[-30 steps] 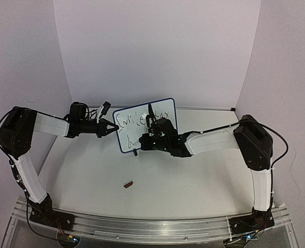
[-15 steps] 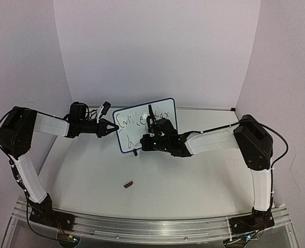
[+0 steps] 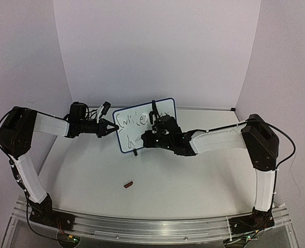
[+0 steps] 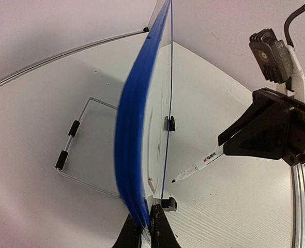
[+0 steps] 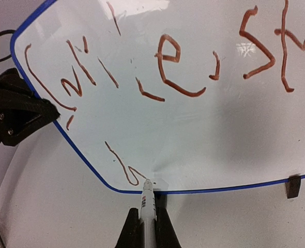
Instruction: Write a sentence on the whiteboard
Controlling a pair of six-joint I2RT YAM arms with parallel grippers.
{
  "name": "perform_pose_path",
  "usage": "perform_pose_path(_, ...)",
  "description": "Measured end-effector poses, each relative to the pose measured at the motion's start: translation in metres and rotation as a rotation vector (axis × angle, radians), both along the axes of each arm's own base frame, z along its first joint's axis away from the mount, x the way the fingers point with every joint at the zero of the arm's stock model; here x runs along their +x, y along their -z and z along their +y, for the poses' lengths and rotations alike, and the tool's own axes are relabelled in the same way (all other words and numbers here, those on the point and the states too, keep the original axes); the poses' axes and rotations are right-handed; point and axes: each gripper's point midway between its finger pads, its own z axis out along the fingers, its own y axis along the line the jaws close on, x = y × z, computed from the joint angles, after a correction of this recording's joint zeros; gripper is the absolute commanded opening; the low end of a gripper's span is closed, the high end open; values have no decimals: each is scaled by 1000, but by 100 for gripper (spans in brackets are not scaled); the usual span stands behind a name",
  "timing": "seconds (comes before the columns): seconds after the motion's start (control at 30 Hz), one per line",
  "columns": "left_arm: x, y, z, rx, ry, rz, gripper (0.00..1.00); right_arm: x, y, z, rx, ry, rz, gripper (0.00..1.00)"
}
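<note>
The whiteboard (image 3: 142,131) stands upright mid-table, white with a thin blue frame (image 4: 134,134). My left gripper (image 3: 115,129) is shut on its left edge, with the jaws pinching the blue frame (image 4: 146,227). My right gripper (image 3: 145,139) is shut on a white marker (image 5: 148,199), whose tip hovers just off the board's lower left, just above the bottom frame. The sentence (image 5: 168,67) runs in reddish-brown scrawl across the board's top, and a short looped stroke (image 5: 124,166) of a second line ends near the marker tip. From the left wrist view I see the marker (image 4: 199,165) edge-on to the board.
A small dark red marker cap (image 3: 127,183) lies on the table in front of the board. A wire stand with black sleeves (image 4: 72,147) props the board from behind. White walls close in the back and both sides, and an aluminium rail (image 3: 142,225) runs along the near edge.
My right arm has shifted slightly to the right, carrying the marker a little along the board's lower part. The left arm and the board have stayed put.
</note>
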Motion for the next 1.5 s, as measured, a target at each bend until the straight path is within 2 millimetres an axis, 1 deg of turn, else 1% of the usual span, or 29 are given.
perform_pose_path(0.13, 0, 0, 0, 0, 0, 0, 0, 3, -16, 1, 33, 10, -32, 0)
perform_pose_path(0.43, 0, 0, 0, 0, 0, 0, 0, 8, -19, -2, 39, 20, -37, 0)
perform_pose_path(0.6, 0, 0, 0, 0, 0, 0, 0, 9, -17, -2, 41, 21, -32, 0)
perform_pose_path(0.83, 0, 0, 0, 0, 0, 0, 0, 12, -8, -3, 32, 30, -18, 0)
perform_pose_path(1.13, 0, 0, 0, 0, -1, 0, 0, 17, -8, 1, 39, 27, -18, 0)
perform_pose_path(1.33, 0, 0, 0, 1, -2, 0, 0, 16, -7, 5, 39, 12, -7, 0)
perform_pose_path(1.5, 0, 0, 0, 1, -2, 0, 0, 15, -2, 5, 30, 5, 5, 0)
